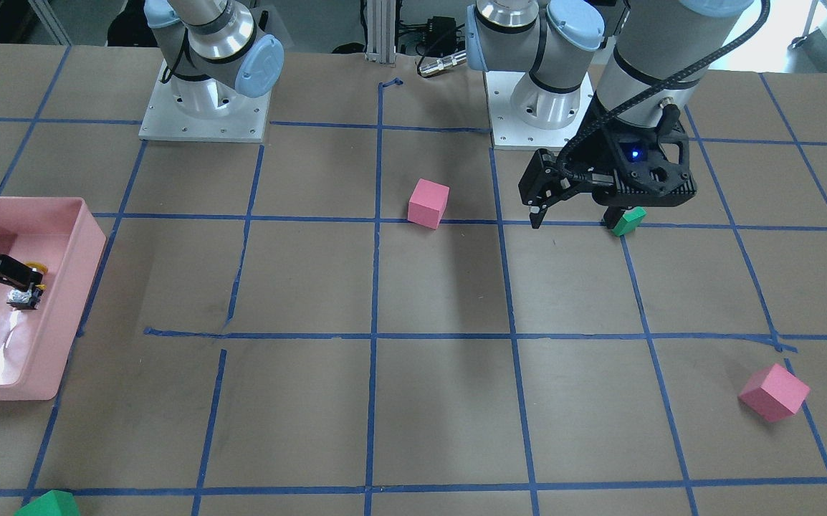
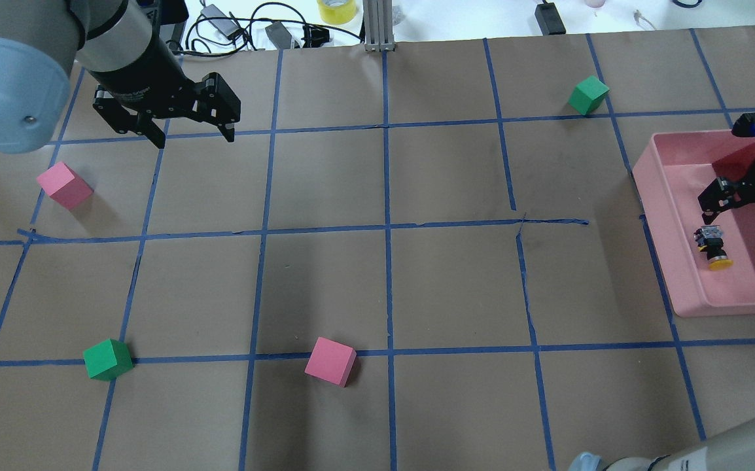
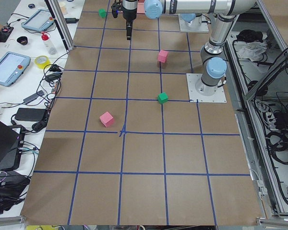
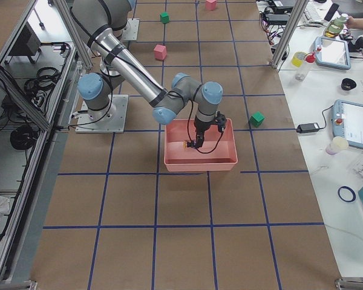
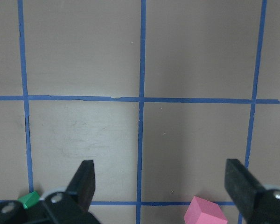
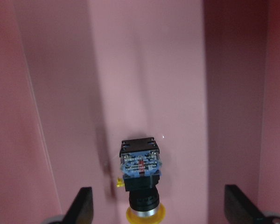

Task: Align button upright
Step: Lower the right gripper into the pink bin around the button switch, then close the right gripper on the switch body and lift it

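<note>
Yellow-capped button (image 2: 714,245) just beside right pincer (image 2: 741,212)

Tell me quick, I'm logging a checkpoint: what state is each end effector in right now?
Left end effector: open, holding nothing.
Right end effector: open, holding nothing, above the button lying in the pink bin.

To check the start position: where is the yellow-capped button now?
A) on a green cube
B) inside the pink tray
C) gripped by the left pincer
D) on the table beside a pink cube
B: the button rests on the floor of the pink tray, near the open right pincer, which does not grip it.
</note>
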